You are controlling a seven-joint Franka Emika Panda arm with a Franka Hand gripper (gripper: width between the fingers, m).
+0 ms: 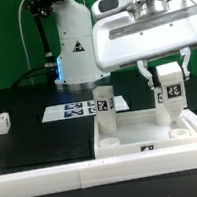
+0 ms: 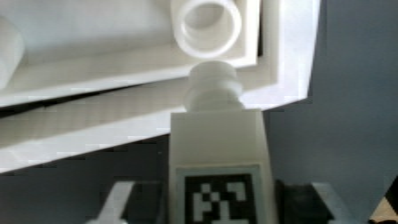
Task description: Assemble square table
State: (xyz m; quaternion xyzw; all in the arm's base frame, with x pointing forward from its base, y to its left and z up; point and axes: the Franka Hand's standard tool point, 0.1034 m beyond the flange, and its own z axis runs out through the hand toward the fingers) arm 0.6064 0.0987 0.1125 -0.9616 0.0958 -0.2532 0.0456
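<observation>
The white square slab point(image 1: 141, 129) lies low in the exterior view, with a tag on its front edge and round corner sockets. My gripper point(image 1: 169, 85) is shut on a white tagged leg post point(image 1: 172, 94) and holds it upright just above the slab's corner socket point(image 1: 176, 129) on the exterior view's right. In the wrist view the post point(image 2: 221, 150) sits between my fingers point(image 2: 128, 200), and its rounded tip points toward the slab's corner near a round socket point(image 2: 214, 30). A second leg post point(image 1: 105, 100) stands upright at the slab's far left edge.
The marker board point(image 1: 73, 111) lies behind the slab. A small white tagged part point(image 1: 1, 122) lies on the black worktop at the exterior view's left. A white wall point(image 1: 106, 173) runs along the slab's front and right sides. The robot base point(image 1: 75, 49) stands at the back.
</observation>
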